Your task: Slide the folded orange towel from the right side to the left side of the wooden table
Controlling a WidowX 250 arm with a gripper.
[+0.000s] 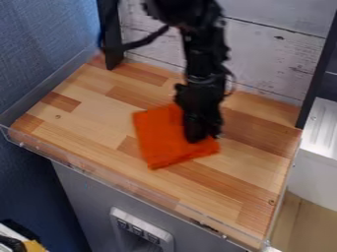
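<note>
Camera view, gripper (202,137): over right part of orange cloth (158,140).
Jaws: cannot tell whether spread or pinching.
Cloth: could bunch if dragged under pressure.

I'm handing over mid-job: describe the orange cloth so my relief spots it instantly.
Find the wooden tabletop against the whitewashed plank wall. Near its middle, under the black hand, lies the cloth, flat and angular. Its solid bright orange stands out from the tan wood blocks.
</note>
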